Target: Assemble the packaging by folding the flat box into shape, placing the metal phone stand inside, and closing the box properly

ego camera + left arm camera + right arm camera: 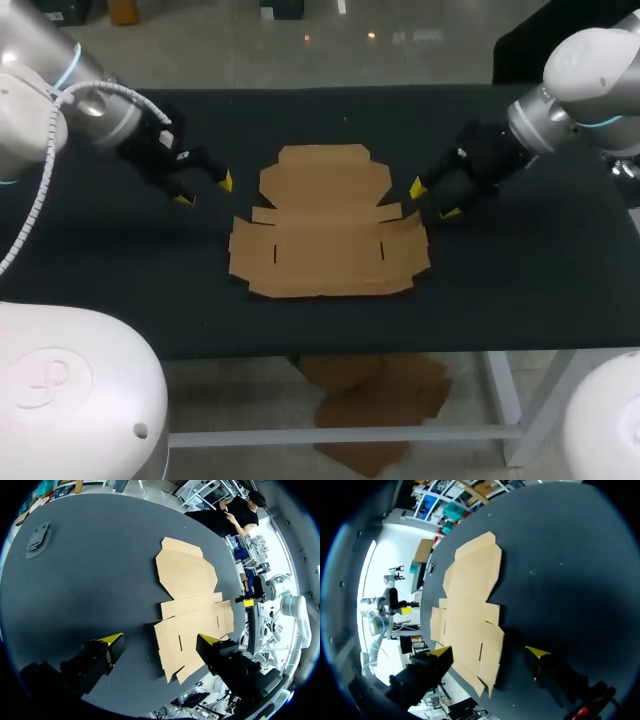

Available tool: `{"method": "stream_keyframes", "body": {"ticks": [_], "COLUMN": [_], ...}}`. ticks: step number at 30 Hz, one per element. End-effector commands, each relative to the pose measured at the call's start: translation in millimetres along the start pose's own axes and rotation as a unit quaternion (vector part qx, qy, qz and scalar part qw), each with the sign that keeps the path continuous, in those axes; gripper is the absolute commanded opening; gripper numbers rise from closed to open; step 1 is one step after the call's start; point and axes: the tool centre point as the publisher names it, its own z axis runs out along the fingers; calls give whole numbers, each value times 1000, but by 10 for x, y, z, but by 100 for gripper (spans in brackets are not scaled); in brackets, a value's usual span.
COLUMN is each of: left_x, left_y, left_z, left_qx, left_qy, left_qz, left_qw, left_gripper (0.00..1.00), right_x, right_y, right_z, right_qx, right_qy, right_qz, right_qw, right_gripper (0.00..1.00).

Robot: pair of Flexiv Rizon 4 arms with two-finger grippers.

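Black table (120, 290): brown cardboard box (325, 225) lies flat, unfolded, slotted; left gripper (205, 190), right gripper (433, 200) both spread wide.

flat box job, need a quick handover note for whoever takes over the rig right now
Left gripper: open, empty, just off the left side of the flat cardboard box.
Right gripper: open, empty, just off its right side.
Box lies unfolded on the table. A grey piece, possibly the phone stand, lies on the table well apart from it.
Done: nothing yet.
Left: fold the box, put the stand in, close it.
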Motion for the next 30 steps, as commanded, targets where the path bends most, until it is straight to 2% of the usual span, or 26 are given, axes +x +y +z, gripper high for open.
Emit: {"method": "stream_keyframes", "body": {"ticks": [1,11,19,22,24,27,28,29,30], "left_x": [34,12,26,23,10,-18,-24,-30,-35], "left_y": [-87,-250,-273,-285,-297,-318,-324,-331,-337], "left_z": [43,60,63,67,83,94,98,101,106], "left_qx": [-12,-10,-7,-8,-9,-10,-10,-10,-10], "left_qy": [-10,-7,-8,-8,-7,-5,-4,-3,-2], "left_qz": [12,-3,-12,-16,-19,-21,-22,-22,-22], "left_qw": [1000,1000,1000,1000,1000,1000,1000,1000,1000], "left_gripper": [100,100,100,95,83,50,41,29,0], "right_x": [66,165,254,274,277,281,283,283,282], "right_y": [-60,156,349,414,444,471,483,493,503], "right_z": [-226,-601,-673,-660,-650,-630,-623,-615,-609], "right_qx": [-14,-39,-47,-46,-46,-51,-53,-56,-55], "right_qy": [-14,-30,-35,-36,-37,-43,-43,-46,-44], "right_qz": [-9,-47,-64,-65,-65,-64,-64,-64,-62], "right_qw": [1000,998,996,996,996,996,996,995,996], "right_gripper": [100,100,100,100,100,100,89,60,44]}}
